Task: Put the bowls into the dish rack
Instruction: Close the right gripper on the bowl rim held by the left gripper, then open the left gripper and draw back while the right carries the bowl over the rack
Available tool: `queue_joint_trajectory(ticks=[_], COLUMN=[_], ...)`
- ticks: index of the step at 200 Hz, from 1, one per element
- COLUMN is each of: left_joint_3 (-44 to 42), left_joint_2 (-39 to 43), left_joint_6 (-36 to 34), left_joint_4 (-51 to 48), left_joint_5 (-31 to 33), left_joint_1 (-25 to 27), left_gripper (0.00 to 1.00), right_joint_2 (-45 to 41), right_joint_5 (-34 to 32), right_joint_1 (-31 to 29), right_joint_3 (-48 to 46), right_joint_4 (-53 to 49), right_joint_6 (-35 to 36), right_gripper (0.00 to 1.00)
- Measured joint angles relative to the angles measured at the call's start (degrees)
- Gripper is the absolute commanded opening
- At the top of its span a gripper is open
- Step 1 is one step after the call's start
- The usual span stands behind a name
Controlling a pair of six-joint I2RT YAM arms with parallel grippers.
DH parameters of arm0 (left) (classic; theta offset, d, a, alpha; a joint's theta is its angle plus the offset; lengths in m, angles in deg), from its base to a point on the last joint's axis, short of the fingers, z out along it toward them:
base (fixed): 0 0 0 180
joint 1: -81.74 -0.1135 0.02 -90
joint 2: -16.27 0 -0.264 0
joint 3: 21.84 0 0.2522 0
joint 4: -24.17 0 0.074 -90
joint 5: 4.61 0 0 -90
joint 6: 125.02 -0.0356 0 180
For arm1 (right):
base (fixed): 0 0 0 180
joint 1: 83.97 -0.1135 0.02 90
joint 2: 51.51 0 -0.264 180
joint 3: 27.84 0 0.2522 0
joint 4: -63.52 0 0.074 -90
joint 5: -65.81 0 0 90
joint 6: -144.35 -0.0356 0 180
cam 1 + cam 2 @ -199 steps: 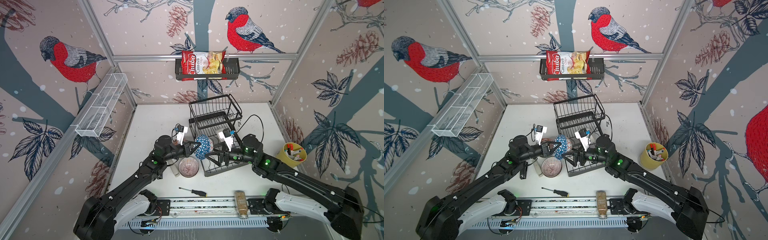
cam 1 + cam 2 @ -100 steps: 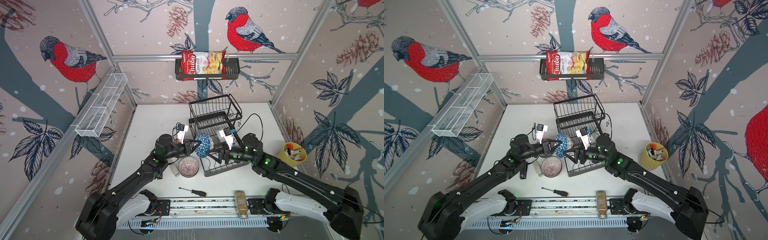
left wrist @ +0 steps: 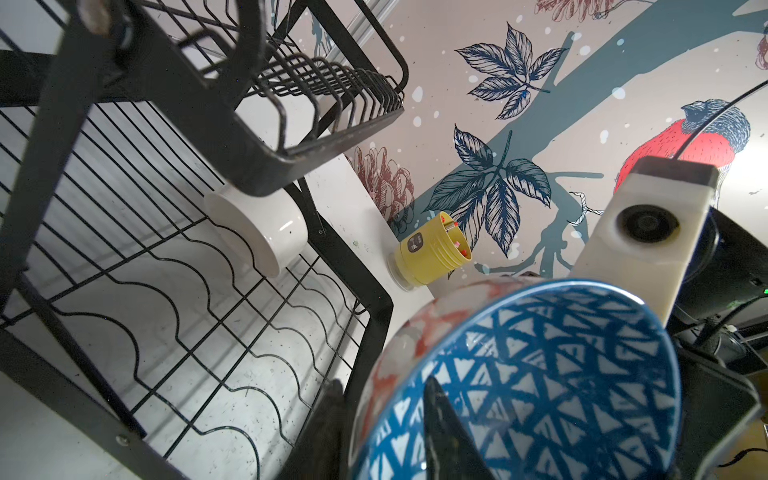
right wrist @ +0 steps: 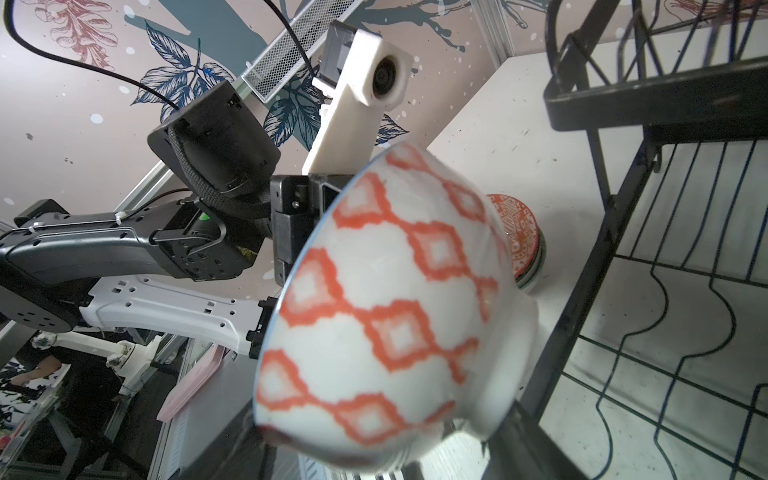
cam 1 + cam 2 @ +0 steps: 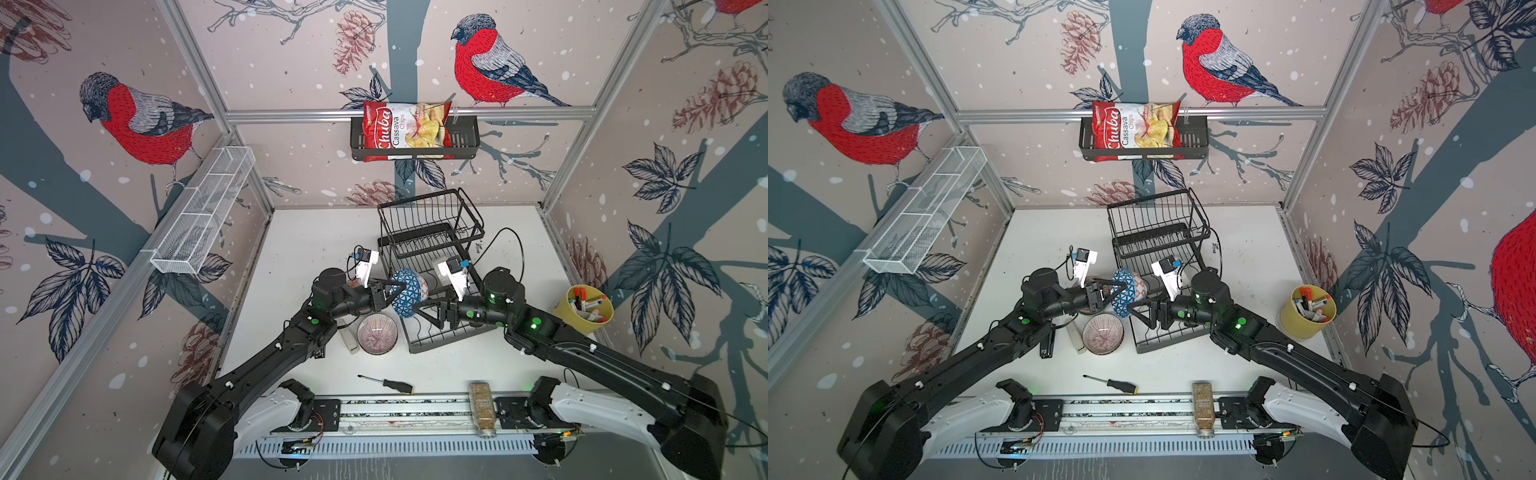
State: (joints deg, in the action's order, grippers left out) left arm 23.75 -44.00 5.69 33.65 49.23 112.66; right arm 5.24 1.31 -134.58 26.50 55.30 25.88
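Observation:
A bowl (image 5: 409, 291) with a blue triangle pattern inside and orange diamonds outside hangs on its side between both grippers, over the near left edge of the black dish rack (image 5: 432, 232). My right gripper (image 5: 417, 305) is shut on this bowl (image 4: 386, 299) from its outer side. The left gripper (image 3: 382, 386) is open, with one finger inside the bowl (image 3: 540, 386) and one outside its rim. A red-brown striped bowl (image 5: 377, 338) stands on the table below. A white bowl (image 3: 257, 228) lies in the rack's lower tier (image 3: 166, 291). A stack of orange-patterned bowls (image 4: 517, 232) stands beside the rack (image 4: 665, 104).
A yellow cup of markers (image 5: 584, 309) stands right of the rack. A screwdriver (image 5: 386, 382) and a spice jar (image 5: 480, 409) lie near the front rail. On the walls hang a black basket with a chips bag (image 5: 415, 133) and a white mesh tray (image 5: 203, 216).
The left gripper's jaws have parted from the bowl's rim. The right gripper closed a little onto the bowl. The bowl itself has barely moved.

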Motion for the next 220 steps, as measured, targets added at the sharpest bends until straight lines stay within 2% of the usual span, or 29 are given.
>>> queue_joint_trajectory(ticks=[12,51,94,168,220], left_joint_3=[-0.1,-0.3,-0.3,-0.5,-1.2], left_joint_2=[0.0,0.2,2.6,9.4,13.0], left_joint_6=[0.0,0.3,-0.7,-3.3,-3.7], left_joint_4=[0.0,-0.3,-2.6,-11.1,-15.9], left_joint_5=[0.0,0.2,2.3,12.3,17.4], left_joint_1=[0.0,0.0,0.0,-0.3,-0.6], left_gripper=[0.47,0.7,0.85,0.89,0.89], right_joint_2=[-0.2,-0.9,-0.7,3.7,11.5], right_joint_5=[-0.3,-2.0,-6.2,-17.0,-23.3], right_joint_1=[0.1,1.2,1.9,1.9,1.7], right_joint_3=[-0.2,-1.0,-1.7,-0.8,3.5], right_joint_4=[-0.4,-1.8,-4.8,-8.2,-9.2], right_joint_6=[0.1,0.2,1.6,5.1,8.2], right_gripper=[0.56,0.56,0.55,0.54,0.55])
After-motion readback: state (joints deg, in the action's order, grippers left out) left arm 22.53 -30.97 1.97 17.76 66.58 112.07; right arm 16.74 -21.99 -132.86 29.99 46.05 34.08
